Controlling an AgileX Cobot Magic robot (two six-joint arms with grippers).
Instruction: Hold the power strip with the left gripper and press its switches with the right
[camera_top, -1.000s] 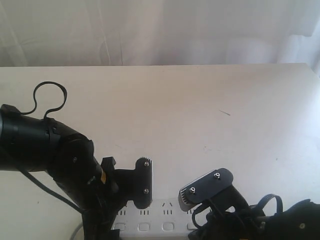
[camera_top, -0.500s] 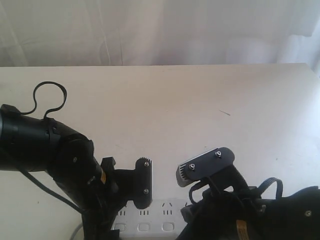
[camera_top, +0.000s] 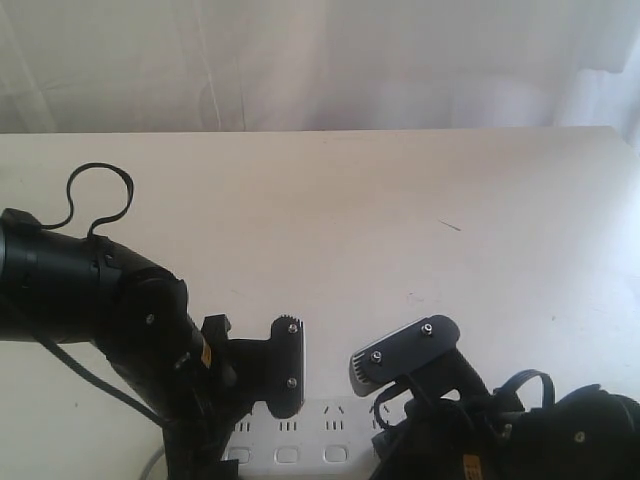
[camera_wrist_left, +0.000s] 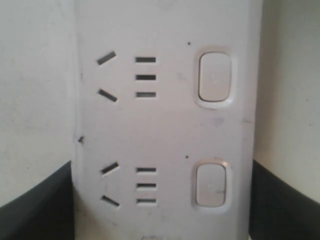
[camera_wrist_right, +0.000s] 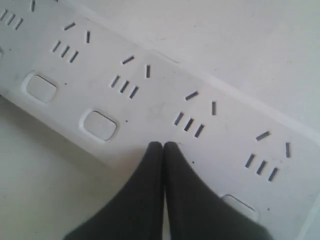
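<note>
The white power strip (camera_top: 322, 424) lies at the near table edge. In the left wrist view the power strip (camera_wrist_left: 165, 125) fills the span between my two dark fingers (camera_wrist_left: 35, 205), which press its long sides; two switches (camera_wrist_left: 215, 77) show there. My left gripper (camera_wrist_left: 162, 202) is shut on it. My right gripper (camera_wrist_right: 163, 146) is shut with nothing in it. Its tips hang over the strip's switch row, between one switch (camera_wrist_right: 100, 125) and another half-hidden switch (camera_wrist_right: 239, 205). I cannot tell whether the tips touch. Its silver-grey block (camera_top: 366, 370) stands above the strip.
The pale table (camera_top: 400, 220) stretches back to a white curtain (camera_top: 320, 60). A looped black cable (camera_top: 98, 195) rises from the left arm. The strip's grey cord (camera_top: 155, 462) leaves at the bottom left.
The right gripper rose half a second ago and has come back down, slightly further left. The left gripper and the strip have not moved.
</note>
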